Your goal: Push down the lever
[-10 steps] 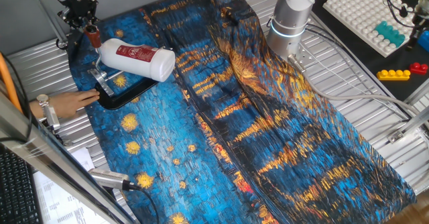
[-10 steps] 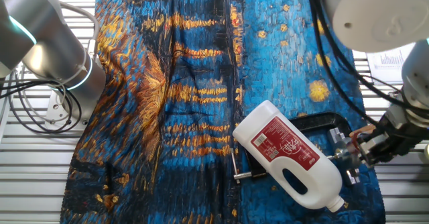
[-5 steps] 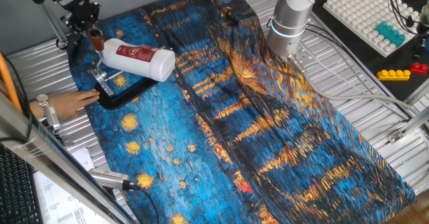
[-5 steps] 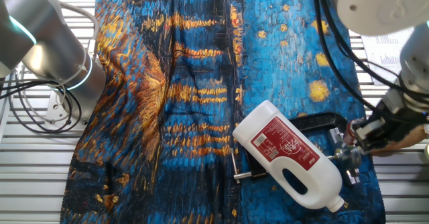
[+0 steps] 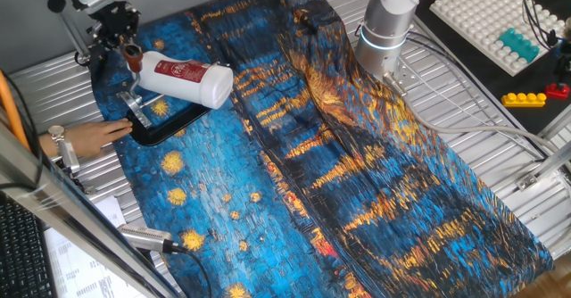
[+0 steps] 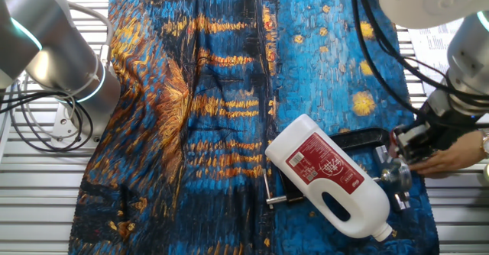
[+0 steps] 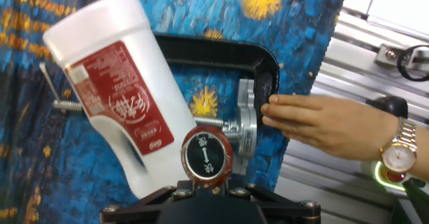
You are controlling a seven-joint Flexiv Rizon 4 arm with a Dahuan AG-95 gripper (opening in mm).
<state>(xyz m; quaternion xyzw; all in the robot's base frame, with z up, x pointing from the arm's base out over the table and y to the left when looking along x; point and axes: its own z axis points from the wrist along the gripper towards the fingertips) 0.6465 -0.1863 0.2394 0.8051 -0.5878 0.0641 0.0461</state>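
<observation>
A: Where does the lever [image 7: 208, 154] sit relative to the pincer [image 7: 209, 192]?

B: In the hand view its round red-brown tip, with a dark face and white marks, stands right at the front of the black pincer body, dead centre and low in the picture. Whether the fingers are touching it I can't tell, and I can't tell how wide the pincer is set; its fingers don't show clearly in any view.

A: And from the fixed cameras?

B: In one fixed view the pincer [image 5: 116, 26] hangs at the far left corner of the blue painted cloth [image 5: 357, 173], with the lever's tip [image 5: 132, 55] directly under it, just beside the cap end of the white bottle [image 5: 183, 78]. In the other fixed view the pincer [image 6: 412, 142] is low at the right edge, just above the clamp's silver hardware.

A: What's the clamp doing?

B: The black clamp [image 7: 221, 55] lies partly under the bottle [image 7: 117, 96], which lies on its side with its red label up. A person's hand [image 7: 322, 123], wearing a wristwatch [image 7: 400, 155], presses fingertips against the clamp's right side.

A: And underneath?

B: The cloth covers a slatted metal counter [image 5: 473, 93].
</observation>
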